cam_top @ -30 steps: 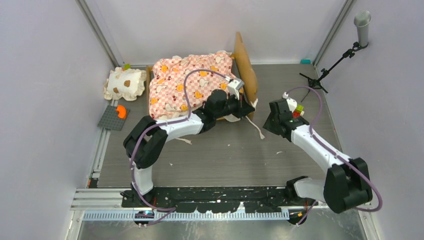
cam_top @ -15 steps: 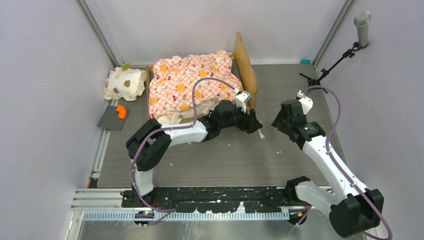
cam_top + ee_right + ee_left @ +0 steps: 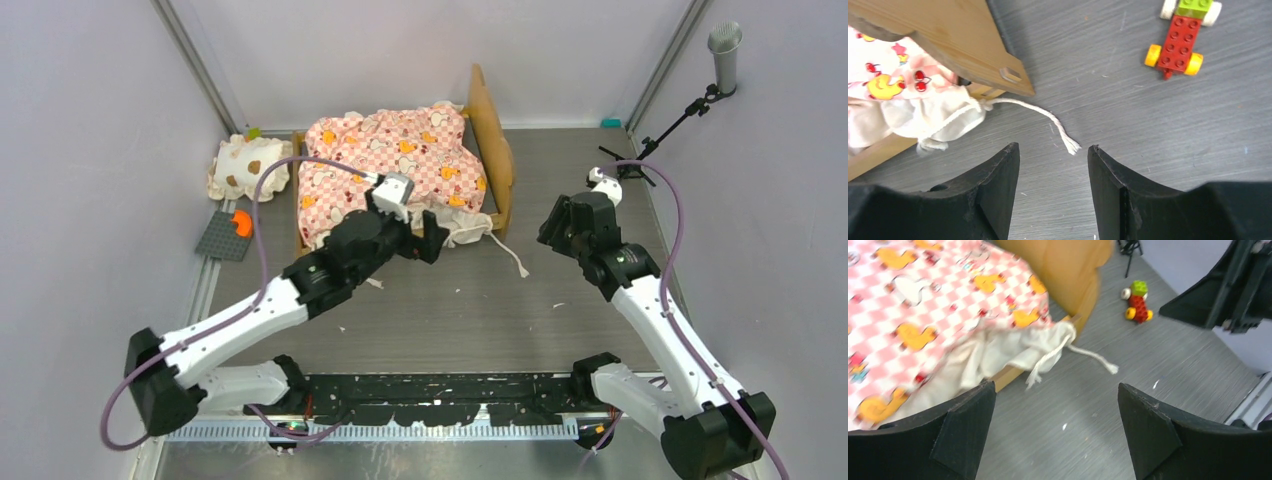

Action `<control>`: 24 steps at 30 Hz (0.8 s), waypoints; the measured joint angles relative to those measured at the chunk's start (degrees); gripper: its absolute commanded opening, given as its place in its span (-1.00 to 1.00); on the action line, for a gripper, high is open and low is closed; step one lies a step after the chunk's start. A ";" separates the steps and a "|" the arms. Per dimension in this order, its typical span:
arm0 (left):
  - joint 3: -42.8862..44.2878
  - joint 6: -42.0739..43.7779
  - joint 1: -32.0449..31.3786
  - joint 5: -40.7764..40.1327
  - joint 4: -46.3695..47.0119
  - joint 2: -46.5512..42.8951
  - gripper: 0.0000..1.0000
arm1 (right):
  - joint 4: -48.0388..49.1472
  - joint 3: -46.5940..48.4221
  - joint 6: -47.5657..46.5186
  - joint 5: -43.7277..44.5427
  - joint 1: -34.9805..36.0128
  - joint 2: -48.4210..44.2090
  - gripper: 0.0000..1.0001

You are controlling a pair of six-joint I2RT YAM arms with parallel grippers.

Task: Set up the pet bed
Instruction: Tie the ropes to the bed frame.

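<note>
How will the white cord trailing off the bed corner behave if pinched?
Probably limp: the cord lies in a loose curve on the floor, its end frayed. It looks knotted into the cream cloth, so a tug would likely drag that cloth too.

Your left arm [image 3: 240, 320] and right arm [image 3: 665, 325]: white shells, chunky black joints, a purple cable [image 3: 262, 200] off each, black wedge fingers [image 3: 960, 432].

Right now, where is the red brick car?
In the right wrist view, the brick car lies on the table, upper right, past the pet bed and white cord.
</note>
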 measured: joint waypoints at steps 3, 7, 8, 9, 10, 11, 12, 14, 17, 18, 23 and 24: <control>-4.70 -0.09 0.35 -1.36 -3.52 -6.97 0.85 | 1.25 0.61 -0.61 -0.72 0.70 0.09 0.15; -9.90 -0.81 0.35 -1.07 -8.48 -12.72 0.85 | 2.27 1.36 -1.36 -2.54 1.16 0.09 0.12; -10.12 -1.27 0.35 -1.90 -10.01 -13.27 0.88 | 2.60 1.46 -1.62 -3.50 1.44 0.11 0.11; -10.12 -1.86 0.37 -2.93 -11.21 -13.64 0.89 | 2.78 1.73 -1.88 -4.28 1.95 0.35 0.11; -10.12 -2.16 0.59 -4.02 -12.15 -13.99 0.90 | 2.71 2.32 -2.01 -4.48 2.95 0.85 0.11; -10.12 -3.04 1.42 -5.09 -13.38 -14.45 0.90 | 2.73 3.15 -2.14 -4.28 4.79 1.68 0.11; -10.12 -3.78 2.69 -5.86 -14.53 -14.78 0.90 | 2.84 3.96 -2.14 -3.78 6.93 2.60 0.11; -10.12 -5.92 7.10 -6.84 -17.16 -15.06 0.90 | 3.69 5.88 -1.40 -1.11 14.03 5.35 0.11; -10.16 -9.11 13.77 -7.28 -21.27 -15.13 0.90 | 7.76 6.40 2.75 1.33 21.81 9.40 0.11; -10.27 -9.66 14.88 -7.58 -22.16 -15.39 0.91 | 8.87 6.21 4.09 2.14 22.82 10.40 0.11; -11.13 -11.15 15.65 -10.45 -26.51 -18.97 0.95 | 14.51 6.10 11.69 8.96 25.57 19.69 0.11; -11.13 -11.23 15.76 -11.15 -27.28 -19.69 0.95 | 15.12 6.10 12.66 9.73 25.75 21.51 0.11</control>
